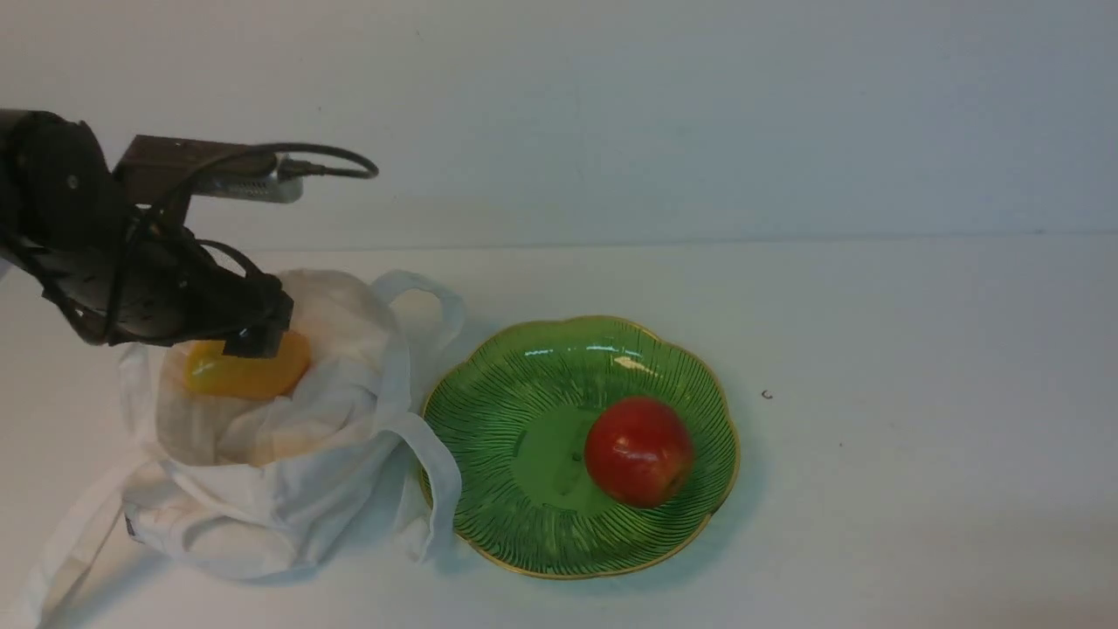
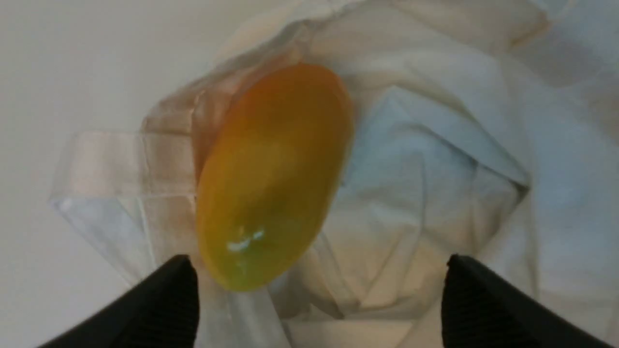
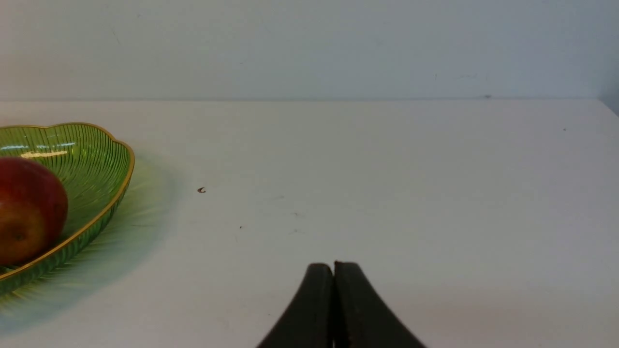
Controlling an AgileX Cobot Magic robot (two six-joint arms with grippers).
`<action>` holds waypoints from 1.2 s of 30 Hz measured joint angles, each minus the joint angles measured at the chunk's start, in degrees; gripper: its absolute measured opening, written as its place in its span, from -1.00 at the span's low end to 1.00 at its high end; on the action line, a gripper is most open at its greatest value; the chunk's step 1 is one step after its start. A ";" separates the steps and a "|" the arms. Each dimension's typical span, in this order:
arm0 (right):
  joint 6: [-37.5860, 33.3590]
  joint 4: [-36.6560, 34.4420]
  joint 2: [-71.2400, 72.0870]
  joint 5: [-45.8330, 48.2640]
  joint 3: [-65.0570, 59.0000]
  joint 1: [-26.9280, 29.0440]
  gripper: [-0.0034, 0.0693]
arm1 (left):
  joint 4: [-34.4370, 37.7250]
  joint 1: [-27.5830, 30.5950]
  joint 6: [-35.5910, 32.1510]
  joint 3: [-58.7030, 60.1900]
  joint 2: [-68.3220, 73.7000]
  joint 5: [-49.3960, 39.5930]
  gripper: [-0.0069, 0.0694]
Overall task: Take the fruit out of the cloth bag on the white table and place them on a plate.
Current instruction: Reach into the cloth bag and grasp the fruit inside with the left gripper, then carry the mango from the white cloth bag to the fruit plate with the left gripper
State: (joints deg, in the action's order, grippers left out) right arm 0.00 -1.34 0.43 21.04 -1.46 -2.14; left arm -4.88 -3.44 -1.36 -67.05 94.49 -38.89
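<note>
First, locate the left gripper (image 1: 258,336) at far left of the front view, lowered over the mouth of the cloth bag (image 1: 288,489). Read the jaws as spread wide and clamping nothing; confirm in the left wrist view by the two dark fingertips (image 2: 167,295) set far apart. Find the fruit (image 1: 249,374) directly beneath, resting on crumpled fabric in the open top of the bag, not yet lifted clear.

Note the key relation: long axis pointing away from the wrist camera, roughly square to the closing line of the jaws, hence suited, by judgement, to a grip across the narrow width. Note also the offset: fruit close by one fingertip, well apart from the other. Cannot tell contact between the near fingertip and the fruit skin. Judge a small sideways correction advisable before closing, to avoid pinching fabric or pushing the fruit aside.

Moving right, find the plate (image 1: 524,376) just beside the bag on the white table (image 1: 917,454), with a strap loop overlapping its rim. Observe a red apple (image 1: 639,451) on the plate, right of centre, with bare glass on the bag side.

Farther right, in the right wrist view only, see the right gripper (image 3: 333,270) pressed closed on nothing, low over bare tabletop. Assign the pick to the left arm, by far the nearer.
</note>
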 joint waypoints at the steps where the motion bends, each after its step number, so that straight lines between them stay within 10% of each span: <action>1: 0.00 0.00 0.00 0.00 0.00 0.00 -0.94 | 0.00 0.00 0.00 0.00 0.00 0.00 0.79; 36: 0.00 0.00 0.00 0.00 0.00 0.00 -0.94 | -8.13 -0.17 1.36 -0.35 -1.43 -0.65 0.40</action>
State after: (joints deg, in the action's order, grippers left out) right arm 0.00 -1.34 0.43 21.04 -1.46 -2.14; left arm -13.01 -3.60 0.00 -67.40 93.06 -39.54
